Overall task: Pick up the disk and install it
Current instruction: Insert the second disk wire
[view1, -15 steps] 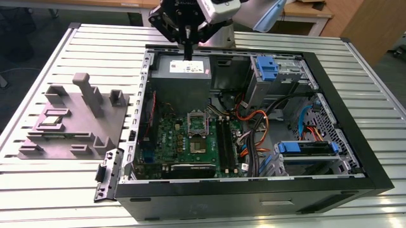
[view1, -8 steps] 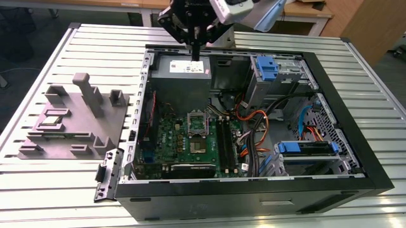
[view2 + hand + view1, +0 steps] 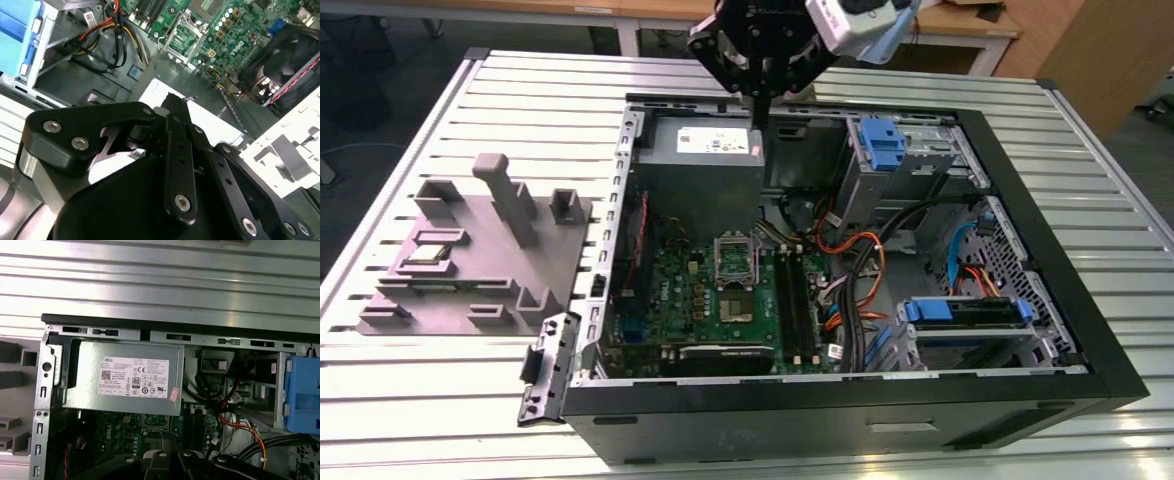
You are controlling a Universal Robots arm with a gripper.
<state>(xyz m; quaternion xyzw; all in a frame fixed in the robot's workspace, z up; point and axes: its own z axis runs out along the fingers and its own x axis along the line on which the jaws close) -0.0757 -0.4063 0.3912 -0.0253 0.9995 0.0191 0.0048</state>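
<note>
The disk [image 3: 961, 312], a flat drive held between blue side rails, lies in the drive bay at the exterior view's lower right corner of the open computer case [image 3: 854, 400]. Blue and orange cables run beside it. My gripper [image 3: 758, 116] hangs at the far side of the case, well apart from the disk. It is just above the edge of the grey metal box with a white sticker [image 3: 700, 150]. In the second wrist view the gripper [image 3: 172, 98] is shut, its black fingers meeting at a point with nothing between them.
A grey fixture block [image 3: 467, 250] holding a small chip stands on the slatted metal table [image 3: 427, 420], left of the case in the exterior view. Inside the case are the green motherboard [image 3: 720, 290], a tangle of cables [image 3: 854, 260] and an upright blue latch piece [image 3: 881, 145].
</note>
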